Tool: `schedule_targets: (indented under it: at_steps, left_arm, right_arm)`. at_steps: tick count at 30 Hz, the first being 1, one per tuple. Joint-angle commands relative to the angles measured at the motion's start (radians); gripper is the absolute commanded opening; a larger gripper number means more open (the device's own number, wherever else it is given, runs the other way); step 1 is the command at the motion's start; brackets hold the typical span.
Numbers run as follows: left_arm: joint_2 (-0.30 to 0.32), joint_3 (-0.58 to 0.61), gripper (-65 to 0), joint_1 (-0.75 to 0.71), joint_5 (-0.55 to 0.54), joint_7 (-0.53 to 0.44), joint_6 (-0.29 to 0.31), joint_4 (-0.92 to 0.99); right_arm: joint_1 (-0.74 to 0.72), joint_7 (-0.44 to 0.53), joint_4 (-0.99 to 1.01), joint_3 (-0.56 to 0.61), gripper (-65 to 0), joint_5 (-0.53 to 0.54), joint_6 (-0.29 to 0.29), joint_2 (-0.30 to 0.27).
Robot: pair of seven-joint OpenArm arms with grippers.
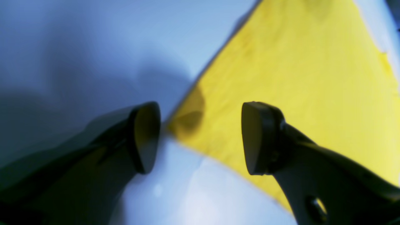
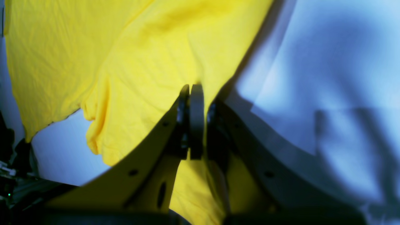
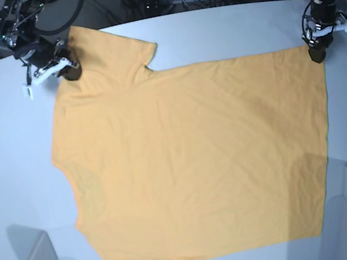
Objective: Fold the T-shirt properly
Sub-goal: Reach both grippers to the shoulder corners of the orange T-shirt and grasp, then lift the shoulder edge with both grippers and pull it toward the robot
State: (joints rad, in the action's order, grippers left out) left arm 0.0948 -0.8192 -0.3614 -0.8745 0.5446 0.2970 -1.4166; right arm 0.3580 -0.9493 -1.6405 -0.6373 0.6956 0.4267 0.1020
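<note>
Pinching the T-shirt, spread flat on the white table, at its shoulder with my right gripper clamped; my left gripper, jaws apart, straddles the hem corner and should close squarely.

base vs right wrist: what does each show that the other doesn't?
Only base: the whole T-shirt spread flat on the white table, and the left gripper at its far hem corner. Only right wrist: the right gripper close up, jaws pinched shut on a fold of fabric. Both: yellow-orange shirt, white table, right gripper at the shoulder end.
</note>
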Motion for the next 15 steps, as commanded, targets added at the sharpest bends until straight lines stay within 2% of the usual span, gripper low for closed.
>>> schedule_targets:
  at_steps: [1, 12, 13, 15]
  left_arm:
    - [0.001, 0.005, -26.0, -0.001, 0.021, 0.050, -0.018, 0.018]
    - [-0.005, 0.041, -26.7, 0.017, 0.018, 0.052, -0.018, 0.041]
    - [-0.005, 0.041, -28.6, 0.019, 0.018, 0.052, -0.018, 0.041]
    - [-0.004, 0.041, -37.8, 0.019, 0.016, 0.052, -0.018, 0.041]
  right_arm:
    - [0.003, -0.010, -0.005, -0.005, -65.0, -0.026, -0.013, -0.006]
    - [0.006, -0.010, -0.005, -0.006, -65.0, -0.026, -0.013, -0.006]
    - [0.006, -0.010, -0.005, -0.006, -65.0, -0.026, -0.013, -0.006]
    - [0.006, -0.010, -0.005, -0.006, -65.0, -0.026, -0.013, -0.006]
